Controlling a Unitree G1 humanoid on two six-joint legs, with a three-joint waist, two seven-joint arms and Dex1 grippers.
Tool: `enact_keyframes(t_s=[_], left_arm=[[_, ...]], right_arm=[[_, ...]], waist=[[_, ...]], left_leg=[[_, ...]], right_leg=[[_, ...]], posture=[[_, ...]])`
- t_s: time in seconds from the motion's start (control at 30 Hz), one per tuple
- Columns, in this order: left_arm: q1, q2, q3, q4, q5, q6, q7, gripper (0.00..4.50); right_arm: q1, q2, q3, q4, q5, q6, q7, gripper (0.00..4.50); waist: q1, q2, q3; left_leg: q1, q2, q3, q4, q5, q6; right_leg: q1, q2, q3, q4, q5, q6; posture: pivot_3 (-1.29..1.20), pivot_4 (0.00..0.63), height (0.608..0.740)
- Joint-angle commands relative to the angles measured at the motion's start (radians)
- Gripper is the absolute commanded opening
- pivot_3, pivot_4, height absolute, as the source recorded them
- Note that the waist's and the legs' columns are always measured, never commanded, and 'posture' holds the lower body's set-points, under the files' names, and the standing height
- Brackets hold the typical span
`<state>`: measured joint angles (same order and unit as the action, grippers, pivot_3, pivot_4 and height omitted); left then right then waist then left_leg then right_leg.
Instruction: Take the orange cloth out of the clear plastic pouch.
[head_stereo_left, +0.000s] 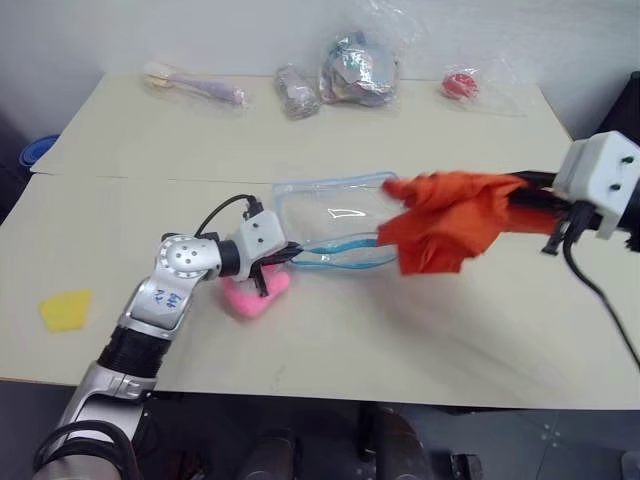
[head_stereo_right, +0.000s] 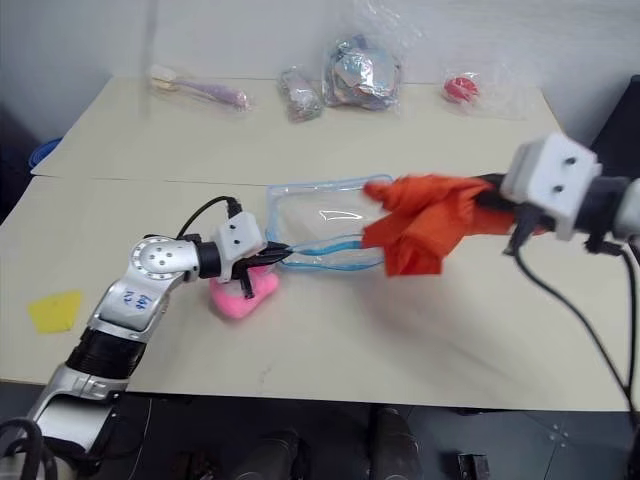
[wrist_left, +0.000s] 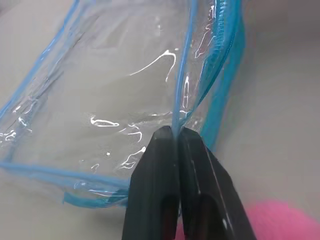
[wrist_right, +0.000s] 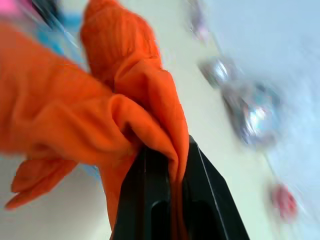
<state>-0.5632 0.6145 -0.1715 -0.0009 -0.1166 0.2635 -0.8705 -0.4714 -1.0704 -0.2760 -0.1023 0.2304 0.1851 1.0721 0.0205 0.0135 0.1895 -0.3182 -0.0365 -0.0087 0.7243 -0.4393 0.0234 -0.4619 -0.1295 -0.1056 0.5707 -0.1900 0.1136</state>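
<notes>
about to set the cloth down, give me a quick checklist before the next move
1. Orange cloth out of the clear plastic pouch: ok, it hangs above the table beside the pouch.
2. Right gripper shut on the cloth: ok.
3. Left gripper pinching the pouch's blue edge: ok.
4. Pouch empty: ok.
5. Pink plush toy out of the way: ok, under the left gripper.
</notes>
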Motion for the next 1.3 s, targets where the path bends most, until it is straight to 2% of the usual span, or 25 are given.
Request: enact_keyframes(t_s=[0.03, 0.1, 0.2, 0.37, 0.43, 0.57, 0.63, 0.67, 0.77, 0.87, 0.9, 1.0, 1.1, 1.2, 1.3], left_arm=[[0.018, 0.032, 0.052, -0.086, -0.064, 0.02, -0.056, 1.35], [0.031, 0.05, 0.081, -0.131, -0.12, 0.055, -0.093, 2.01], [0.043, 0.082, 0.13, -0.218, -0.229, 0.165, -0.142, 2.99], [0.041, 0.153, 0.25, -0.331, -0.44, 0.384, -0.181, 2.99], [0.045, 0.195, 0.299, -0.362, -0.517, 0.454, -0.202, 2.99], [0.064, 0.282, 0.39, -0.38, -0.63, 0.542, -0.236, 2.99], [0.087, 0.323, 0.422, -0.38, -0.658, 0.561, -0.257, 3.03], [0.112, 0.347, 0.44, -0.379, -0.652, 0.549, -0.273, 3.03], [0.18, 0.387, 0.484, -0.384, -0.653, 0.528, -0.298, 3.03], [0.251, 0.413, 0.535, -0.378, -0.642, 0.492, -0.324, 3.03], [0.264, 0.42, 0.545, -0.376, -0.64, 0.485, -0.33, 3.03], [0.253, 0.423, 0.555, -0.354, -0.647, 0.47, -0.329, 3.03], [0.2, 0.414, 0.521, -0.323, -0.651, 0.466, -0.318, 3.03], [0.151, 0.404, 0.475, -0.292, -0.627, 0.443, -0.324, 3.03], [0.099, 0.391, 0.43, -0.259, -0.606, 0.416, -0.327, 3.03]], right_arm=[[0.032, 0.02, -0.036, 0.098, -0.057, -0.055, -0.1, 0.0], [0.102, 0.04, -0.033, 0.159, -0.12, -0.125, -0.164, 0.0], [0.245, 0.045, -0.004, 0.228, -0.235, -0.326, -0.236, 0.0], [0.329, 0.02, 0.063, 0.444, -0.449, -0.669, -0.445, 0.0], [0.321, 0.005, 0.088, 0.532, -0.508, -0.754, -0.515, 0.0], [0.284, -0.017, 0.126, 0.654, -0.532, -0.845, -0.555, 0.0], [0.268, -0.022, 0.132, 0.69, -0.515, -0.864, -0.548, 0.53], [0.265, -0.018, 0.124, 0.697, -0.473, -0.852, -0.518, 0.72], [0.283, -0.017, 0.089, 0.673, -0.344, -0.786, -0.418, 1.77], [0.448, -0.053, -0.034, 0.495, -0.049, -0.533, -0.146, 2.87], [0.505, -0.067, -0.086, 0.442, 0.022, -0.434, -0.08, 3.07], [0.704, -0.111, -0.337, 0.406, 0.135, -0.212, 0.078, 3.07], [0.772, -0.104, -0.531, 0.423, 0.214, 0.012, 0.093, 3.07], [0.85, -0.069, -0.649, 0.399, 0.244, 0.124, 0.139, 3.07], [0.891, -0.023, -0.681, 0.376, 0.238, 0.15, 0.126, 3.07]], waist=[[0.0, 0.0, 0.0], [0.003, 0.0, 0.0], [0.006, 0.0, 0.0], [-0.009, 0.001, 0.0], [-0.023, 0.001, 0.0], [-0.034, 0.001, 0.0], [-0.044, 0.001, 0.0], [-0.047, 0.001, 0.0], [-0.048, 0.002, 0.001], [-0.039, 0.004, 0.001], [-0.032, 0.004, 0.001], [-0.01, 0.006, 0.002], [-0.004, 0.006, 0.002], [0.0, 0.006, 0.001], [0.001, 0.006, 0.001]], left_leg=[[0.0, 0.0, 0.0, 0.0, 0.0, 0.0], [0.0, 0.0, 0.001, 0.0, 0.0, 0.0], [-0.001, 0.0, 0.0, 0.0, 0.0, 0.0], [0.001, 0.0, 0.002, 0.0, 0.0, 0.0], [0.002, 0.001, 0.002, 0.0, 0.0, 0.0], [0.003, 0.006, 0.003, -0.001, 0.001, -0.001], [0.003, 0.006, 0.002, -0.001, 0.001, -0.001], [0.003, 0.006, 0.002, -0.001, 0.001, -0.001], [0.003, 0.007, 0.002, -0.002, 0.001, -0.001], [0.002, 0.007, 0.001, -0.002, 0.001, -0.001], [0.002, 0.007, 0.0, -0.002, 0.001, -0.001], [0.001, 0.006, 0.0, -0.002, 0.0, 0.0], [0.002, 0.006, 0.001, -0.002, -0.001, 0.002], [0.011, 0.008, -0.004, -0.006, -0.002, 0.003], [0.015, 0.006, -0.003, -0.009, -0.002, 0.003]], right_leg=[[0.0, 0.0, 0.0, 0.0, 0.0, 0.0], [0.0, 0.0, 0.0, 0.0, 0.0, 0.0], [0.0, -0.001, -0.001, 0.0, 0.0, 0.0], [0.0, -0.001, 0.001, 0.0, 0.0, 0.001], [0.001, -0.001, 0.002, 0.001, 0.0, 0.001], [0.001, 0.0, 0.002, 0.001, 0.0, 0.0], [0.001, 0.0, 0.003, 0.001, 0.0, 0.0], [0.001, 0.0, 0.003, 0.001, 0.0, 0.0], [0.001, 0.0, 0.002, 0.0, 0.0, 0.0], [0.001, 0.0, 0.001, -0.001, 0.0, 0.0], [0.001, 0.0, 0.001, -0.002, 0.0, 0.0], [0.002, 0.0, 0.001, -0.005, 0.001, 0.0], [0.009, 0.0, 0.001, -0.007, 0.002, 0.002], [0.019, 0.003, 0.002, -0.012, 0.003, 0.002], [0.019, 0.004, 0.003, -0.012, 0.003, 0.002]], posture=[[0.0, 0.15, 0.74], [0.0, 0.15, 0.74], [0.0, 0.15, 0.74], [0.0, 0.15, 0.74], [0.0, 0.15, 0.74], [0.0, 0.15, 0.74], [0.0, 0.15, 0.74], [0.0, 0.15, 0.74], [0.0, 0.15, 0.74], [0.0, 0.15, 0.74], [0.0, 0.15, 0.74], [0.0, 0.15, 0.74], [0.0, 0.15, 0.74], [0.0, 0.15, 0.74], [0.0, 0.15, 0.74]])
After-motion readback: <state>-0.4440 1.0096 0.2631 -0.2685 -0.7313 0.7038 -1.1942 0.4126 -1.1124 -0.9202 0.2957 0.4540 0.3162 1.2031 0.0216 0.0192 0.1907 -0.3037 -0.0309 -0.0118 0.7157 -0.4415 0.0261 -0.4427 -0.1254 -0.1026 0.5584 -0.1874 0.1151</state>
